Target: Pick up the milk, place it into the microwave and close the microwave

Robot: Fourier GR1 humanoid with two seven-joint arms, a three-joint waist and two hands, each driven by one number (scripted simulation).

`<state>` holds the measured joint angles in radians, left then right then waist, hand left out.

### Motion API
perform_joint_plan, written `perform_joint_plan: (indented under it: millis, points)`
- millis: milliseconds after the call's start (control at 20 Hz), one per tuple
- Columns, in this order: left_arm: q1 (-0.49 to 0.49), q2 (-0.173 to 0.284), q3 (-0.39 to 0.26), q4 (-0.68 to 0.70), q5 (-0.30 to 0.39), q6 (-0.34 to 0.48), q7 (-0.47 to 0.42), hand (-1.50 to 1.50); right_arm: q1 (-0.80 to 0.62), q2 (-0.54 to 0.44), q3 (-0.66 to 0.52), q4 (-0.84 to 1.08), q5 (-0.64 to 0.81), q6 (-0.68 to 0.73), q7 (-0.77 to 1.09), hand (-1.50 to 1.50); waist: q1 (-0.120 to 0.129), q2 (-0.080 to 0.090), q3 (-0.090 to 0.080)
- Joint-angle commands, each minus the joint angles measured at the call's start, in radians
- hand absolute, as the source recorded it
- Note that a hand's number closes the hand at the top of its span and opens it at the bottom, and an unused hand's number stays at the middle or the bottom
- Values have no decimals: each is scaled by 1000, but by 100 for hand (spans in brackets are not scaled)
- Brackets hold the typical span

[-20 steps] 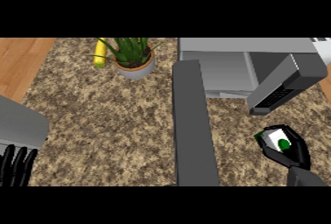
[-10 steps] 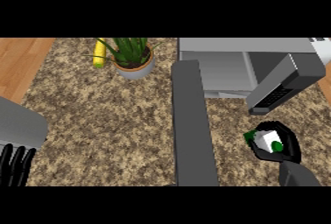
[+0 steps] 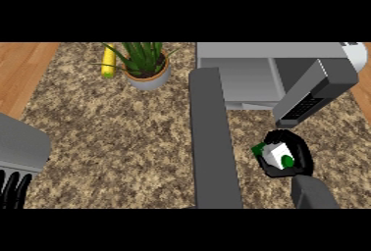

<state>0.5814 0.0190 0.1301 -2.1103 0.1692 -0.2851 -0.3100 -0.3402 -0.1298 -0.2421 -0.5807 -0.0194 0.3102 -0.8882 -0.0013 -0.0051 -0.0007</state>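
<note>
Speckled stone counter [image 3: 130,137] with an open microwave [image 3: 246,73] at the rear, its door [image 3: 315,90] swung outward. The right hand [image 3: 293,154] clasps the milk [image 3: 275,154] just below that door. The left hand [image 3: 13,188] rests unclenched at the lower left edge.

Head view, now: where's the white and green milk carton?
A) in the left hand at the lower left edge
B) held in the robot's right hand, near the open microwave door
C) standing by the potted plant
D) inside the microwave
B: the white and green milk carton sits inside the curled black fingers of the right hand, just below the open grey microwave door.
</note>
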Motion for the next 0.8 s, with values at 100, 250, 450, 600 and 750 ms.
perform_joint_plan:
  millis: [100, 250, 450, 600, 750]
  points:
    - [58, 7, 28, -21, 23, -37, -12, -150, 135, 110, 110, -360, -9, -24, 157, 150, -12, -5, -2]
    - [53, -6, 32, 25, 7, -42, -57, -150, 286, 126, 193, -582, -44, -44, 246, 150, -17, -6, -2]
    - [2, 36, 81, -19, 84, -33, 40, -150, 392, 128, 291, -834, -145, -120, 451, 150, -18, -3, -1]
    - [34, 22, 85, -18, 106, -66, 20, -150, 470, 129, 336, -1005, -164, -192, 540, 150, -5, 0, 0]
    - [68, 6, 96, 39, 66, -125, -76, -150, 486, 129, 454, -1015, -132, -311, 511, 150, 5, 2, 0]
